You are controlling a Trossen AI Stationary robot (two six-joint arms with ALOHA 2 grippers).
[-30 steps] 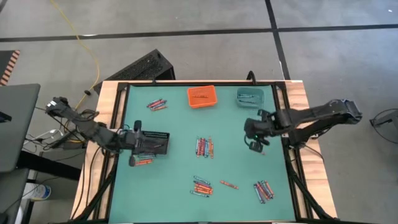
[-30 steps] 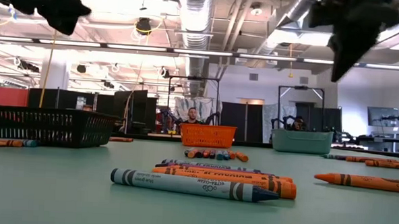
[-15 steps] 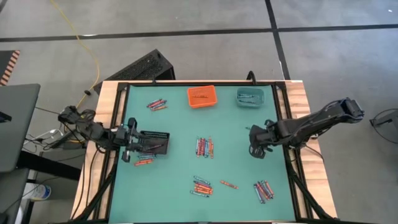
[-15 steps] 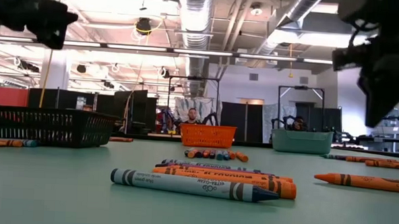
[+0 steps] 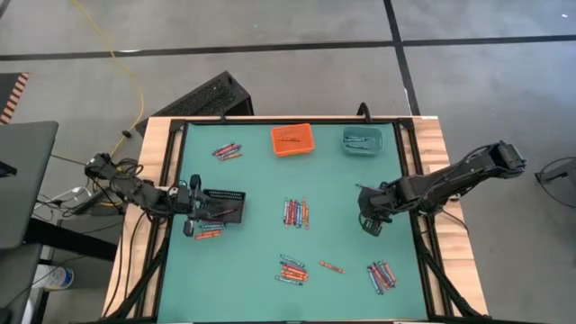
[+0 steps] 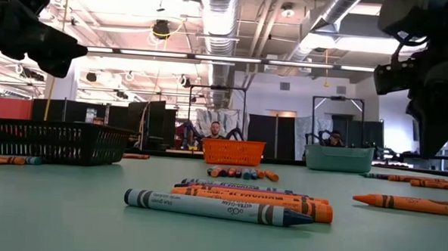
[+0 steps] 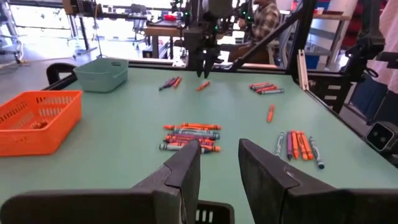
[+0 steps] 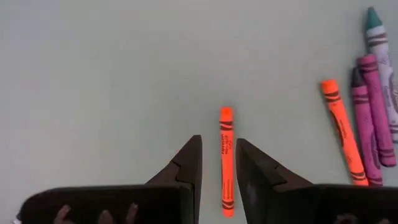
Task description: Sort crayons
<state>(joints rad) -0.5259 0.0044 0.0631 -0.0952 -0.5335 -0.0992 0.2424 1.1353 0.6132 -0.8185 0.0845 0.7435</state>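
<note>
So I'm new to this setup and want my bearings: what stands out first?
Clusters of crayons lie scattered over the green table, with orange, teal and black bins around them. The right gripper hangs open over a single orange crayon.

Grey concrete floor [image 5: 270, 54] crossed by dark lines; yellow cable [image 5: 126, 67] trailing; bright ceiling lights [image 6: 234, 62] and silver ducts [image 6: 217, 19] overhead.
</note>
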